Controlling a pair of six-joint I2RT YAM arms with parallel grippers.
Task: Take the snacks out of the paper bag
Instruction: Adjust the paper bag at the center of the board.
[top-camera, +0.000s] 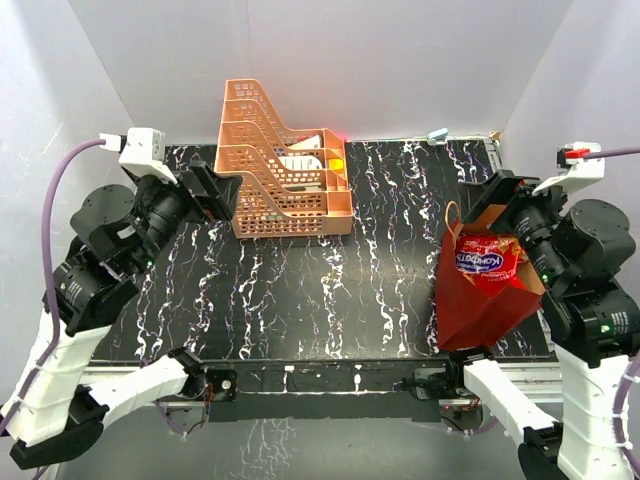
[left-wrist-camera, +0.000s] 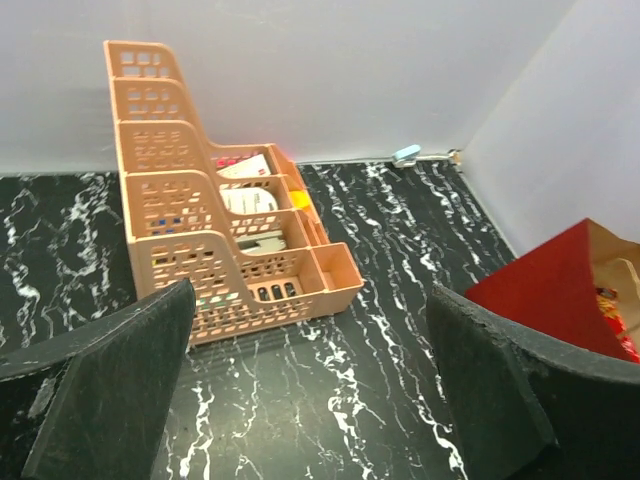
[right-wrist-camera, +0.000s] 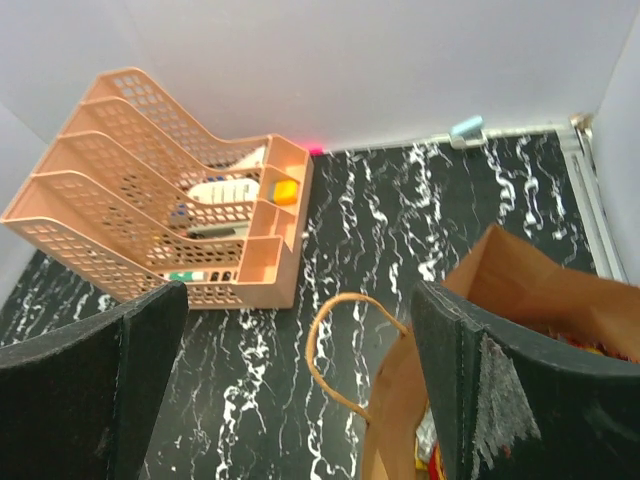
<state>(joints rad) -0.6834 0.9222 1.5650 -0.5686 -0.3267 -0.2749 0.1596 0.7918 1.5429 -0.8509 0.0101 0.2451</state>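
Note:
The dark red paper bag (top-camera: 478, 310) stands at the right of the table, its brown kraft mouth open upward. A large red snack bag with a blue oval logo (top-camera: 485, 262) sticks out of its top. My right gripper (top-camera: 497, 205) is open and empty, just above the bag's far rim. In the right wrist view the bag's kraft inside (right-wrist-camera: 530, 290) and cord handle (right-wrist-camera: 335, 345) show between the fingers, with bits of packets (right-wrist-camera: 432, 450) low in the bag. My left gripper (top-camera: 218, 192) is open and empty at the left, near the rack. The bag's corner (left-wrist-camera: 560, 295) shows in the left wrist view.
An orange plastic lattice tray rack (top-camera: 275, 165) with small items stands at the back centre; it also shows in the left wrist view (left-wrist-camera: 195, 215) and the right wrist view (right-wrist-camera: 170, 215). White walls close the back and sides. A small blue object (top-camera: 437, 134) lies by the back wall.

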